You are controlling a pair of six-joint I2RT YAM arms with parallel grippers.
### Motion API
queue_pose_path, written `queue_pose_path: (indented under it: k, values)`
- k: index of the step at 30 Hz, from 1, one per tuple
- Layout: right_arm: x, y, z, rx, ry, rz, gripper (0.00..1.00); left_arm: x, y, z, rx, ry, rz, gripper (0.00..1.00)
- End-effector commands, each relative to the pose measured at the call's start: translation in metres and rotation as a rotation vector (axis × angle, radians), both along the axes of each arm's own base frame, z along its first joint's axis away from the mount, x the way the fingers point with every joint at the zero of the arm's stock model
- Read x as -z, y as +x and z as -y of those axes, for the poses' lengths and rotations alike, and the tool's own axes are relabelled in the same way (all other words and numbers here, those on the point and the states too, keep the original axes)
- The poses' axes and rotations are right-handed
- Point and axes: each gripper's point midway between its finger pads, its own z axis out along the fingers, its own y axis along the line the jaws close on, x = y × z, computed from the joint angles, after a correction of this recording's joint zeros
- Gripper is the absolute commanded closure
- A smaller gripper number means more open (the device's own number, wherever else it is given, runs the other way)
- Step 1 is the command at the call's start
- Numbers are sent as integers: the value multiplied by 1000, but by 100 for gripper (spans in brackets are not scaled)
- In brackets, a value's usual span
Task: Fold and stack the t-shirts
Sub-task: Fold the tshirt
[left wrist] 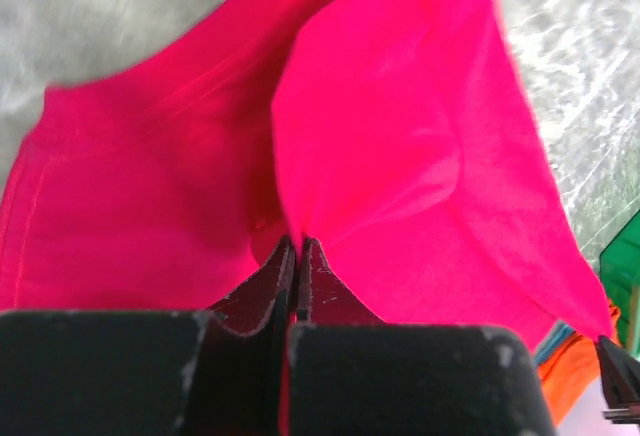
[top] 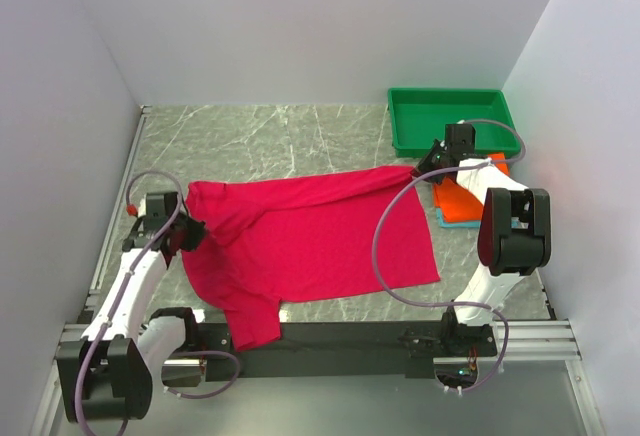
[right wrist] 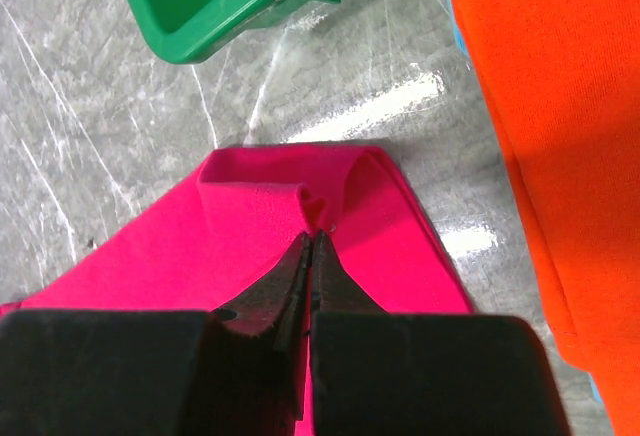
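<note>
We are looking at the crimson-pink t-shirt (top: pixel 310 241), which lies spread across the middle of the marbled table (top: pixel 260 136). It is mostly flat and drawn out between the two arms.

On the left, the left gripper (top: pixel 192 234) is down at the shirt's left edge. The left wrist view shows its jaws pressed together on a pinch of pink cloth, and the fabric climbs away from the tips in a sharp ridge.

Across on the right, the right gripper (top: pixel 425 168) sits at the shirt's far right corner. Its own camera shows the jaws clamped tight as well, with a small pucker of pink caught at the very tips and the corner doubled over on itself. So both pincers are closed on the same shirt, one at each end.

Toward us, one sleeve of the shirt reaches the near edge and drapes over the black rail (top: pixel 340 336) by the arm bases.

Just right of the right gripper, the bright orange t-shirt (top: pixel 460 199) lies folded on the table. The teal t-shirt (top: pixel 441 218) is underneath it, showing only a thin strip along the orange shirt's near left side.

Beyond that pair, in the far right corner, stands the green tray (top: pixel 445 116), close to the orange shirt. We cannot tell whether the pink corner touches the orange cloth.
</note>
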Motion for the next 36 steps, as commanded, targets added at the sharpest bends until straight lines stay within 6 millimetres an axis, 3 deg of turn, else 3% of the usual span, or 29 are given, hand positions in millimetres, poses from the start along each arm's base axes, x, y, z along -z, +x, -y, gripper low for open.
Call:
queue_pose_path:
  k: [1,12,23,24,28,31,32,34,35,36]
  values:
    - [-7,4,10,14,-31,28,100,-3,4,8,-39,-82,58,99]
    - [-26,14,12,17,-44,61,100,-24,8,9,-77,-123,104,99]
    - [0,-4,13,30,-51,3,100,13,-14,21,-108,-213,37,96]
    - [2,-6,15,34,-56,-3,100,20,-18,22,-112,-222,21,89]
    - [14,-19,17,47,-68,-38,100,30,-25,20,-130,-217,2,80]
    - [16,-26,15,38,-65,-65,87,26,-23,13,-137,-176,15,58]
    - [16,-29,14,28,-67,-70,78,18,-18,6,-141,-132,37,43]
    - [10,-31,15,24,-76,-57,68,9,-14,0,-132,-83,51,30]
    - [5,-29,16,15,-84,-39,60,-3,-7,-14,-138,1,85,17]
    - [-2,-28,16,13,-87,-20,56,-9,-2,-20,-135,41,103,12]
